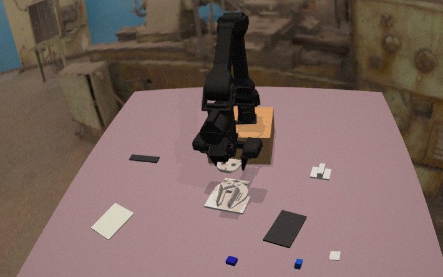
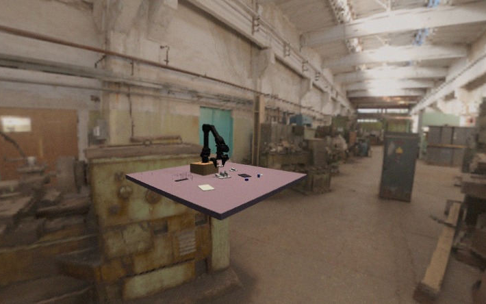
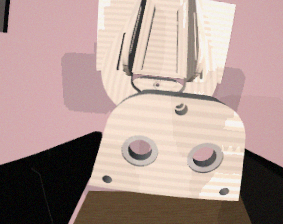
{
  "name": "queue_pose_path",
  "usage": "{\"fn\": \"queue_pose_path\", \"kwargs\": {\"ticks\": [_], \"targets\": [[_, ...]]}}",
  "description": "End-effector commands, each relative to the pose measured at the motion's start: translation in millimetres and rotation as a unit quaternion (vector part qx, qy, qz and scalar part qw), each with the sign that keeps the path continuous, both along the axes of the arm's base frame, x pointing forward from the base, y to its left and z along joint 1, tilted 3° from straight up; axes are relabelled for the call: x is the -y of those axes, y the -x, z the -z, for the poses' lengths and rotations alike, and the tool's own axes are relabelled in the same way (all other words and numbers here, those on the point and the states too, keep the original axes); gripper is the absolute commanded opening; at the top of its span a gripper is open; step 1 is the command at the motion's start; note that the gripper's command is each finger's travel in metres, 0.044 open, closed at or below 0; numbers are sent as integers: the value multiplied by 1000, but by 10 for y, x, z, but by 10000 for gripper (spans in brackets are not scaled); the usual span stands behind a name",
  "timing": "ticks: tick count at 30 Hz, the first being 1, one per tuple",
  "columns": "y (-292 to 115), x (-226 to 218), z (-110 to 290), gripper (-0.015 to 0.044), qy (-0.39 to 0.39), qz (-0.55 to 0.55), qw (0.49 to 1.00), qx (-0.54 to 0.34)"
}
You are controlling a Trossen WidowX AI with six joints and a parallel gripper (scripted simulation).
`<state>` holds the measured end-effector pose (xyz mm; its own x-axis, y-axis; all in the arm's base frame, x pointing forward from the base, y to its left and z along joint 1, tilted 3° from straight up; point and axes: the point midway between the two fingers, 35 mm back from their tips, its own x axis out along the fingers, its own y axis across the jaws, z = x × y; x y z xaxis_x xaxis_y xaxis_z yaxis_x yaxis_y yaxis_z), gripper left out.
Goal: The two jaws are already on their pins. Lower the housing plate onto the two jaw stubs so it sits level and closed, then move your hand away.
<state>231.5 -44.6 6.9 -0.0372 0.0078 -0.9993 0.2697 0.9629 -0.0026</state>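
Note:
The pale housing plate (image 1: 228,166) (image 3: 167,129) has two large ringed holes and three small ones. My gripper (image 1: 230,168) (image 3: 166,145) is shut on its sides and holds it above the table, behind the jaw assembly. The white square base (image 1: 211,203) (image 3: 224,32) carries a rounded body with the left jaw (image 1: 219,195) and the right jaw (image 1: 234,199), which lie side by side and narrow toward the front. In the wrist view the plate's far edge overlaps the body's rear and hides the stubs. In the exterior view these parts are too small to judge.
A wooden block (image 1: 264,151) (image 3: 157,209) stands behind the gripper. A white ridged part (image 1: 321,171) and a black card (image 1: 285,228) lie right. A black strip (image 1: 144,158) and a cream card (image 1: 112,221) lie left. Two blue blocks (image 1: 231,260) (image 1: 298,264) and a white square (image 1: 334,255) lie in front.

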Motion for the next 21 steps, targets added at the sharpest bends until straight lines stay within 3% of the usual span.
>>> {"fn": "queue_pose_path", "kwargs": {"ticks": [1,21], "targets": [[0,4,1,351,1,3,1000,0],[47,-91,-1,351,1,2,1000,0]]}}
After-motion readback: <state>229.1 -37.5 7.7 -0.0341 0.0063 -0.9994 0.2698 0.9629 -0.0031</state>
